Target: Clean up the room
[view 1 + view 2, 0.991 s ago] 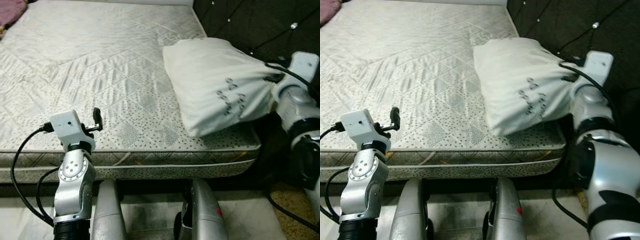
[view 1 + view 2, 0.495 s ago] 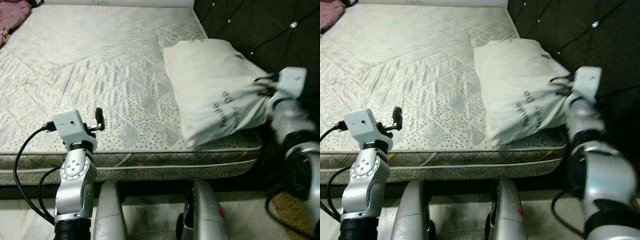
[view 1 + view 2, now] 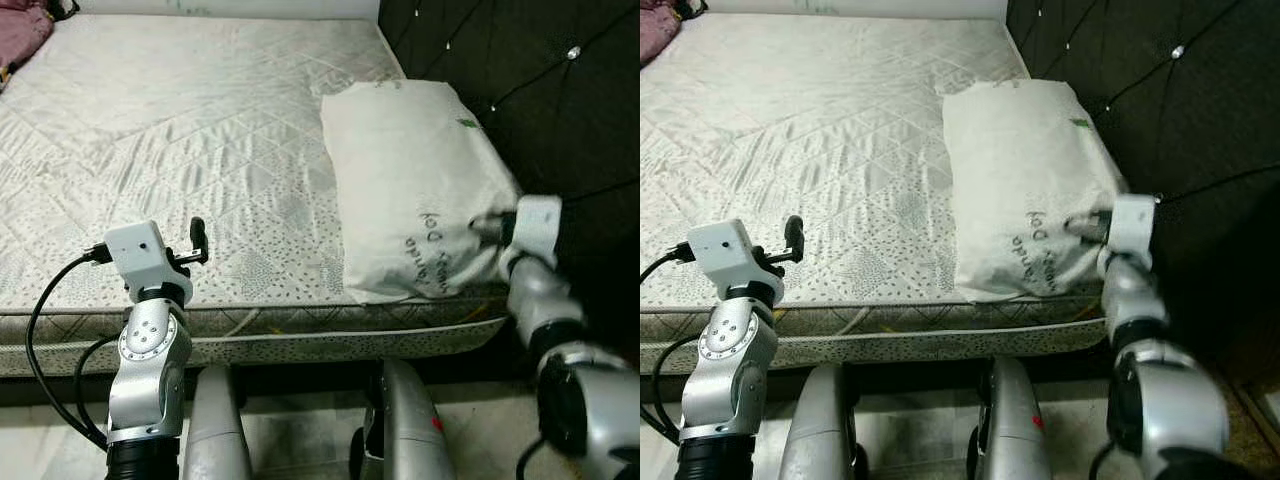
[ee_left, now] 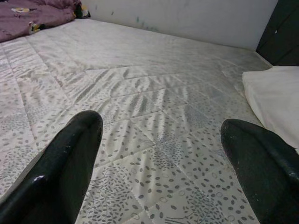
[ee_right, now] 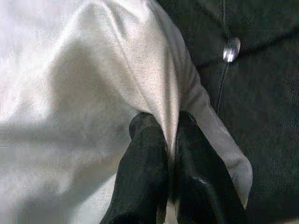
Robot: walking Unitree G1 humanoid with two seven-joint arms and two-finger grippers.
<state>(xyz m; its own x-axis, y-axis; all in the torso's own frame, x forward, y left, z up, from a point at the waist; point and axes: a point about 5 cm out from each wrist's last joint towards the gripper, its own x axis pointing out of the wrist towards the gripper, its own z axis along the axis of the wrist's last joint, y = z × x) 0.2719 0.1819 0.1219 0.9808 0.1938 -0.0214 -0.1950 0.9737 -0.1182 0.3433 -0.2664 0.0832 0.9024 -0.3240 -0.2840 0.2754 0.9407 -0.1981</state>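
A white pillow [image 3: 415, 180] with dark lettering lies on the right side of the mattress [image 3: 190, 150], against the dark tufted headboard [image 3: 530, 90]. My right gripper [image 3: 486, 226] is shut on a fold of the pillow's near right corner; in the right wrist view the two black fingers [image 5: 145, 177] pinch the cloth [image 5: 117, 70]. My left gripper [image 3: 197, 240] is raised over the mattress's front edge at the left, open, with nothing between its fingers [image 4: 70, 154].
A purple cloth [image 3: 22, 25] lies at the bed's far left corner. The padded headboard runs along the right of the bed. My legs [image 3: 220, 420] stand on the pale floor just before the mattress's front edge.
The right gripper has drawn the pillow's corner down and toward the bed's front edge, and the pillow now lies flatter against the headboard. The left arm has stayed put.
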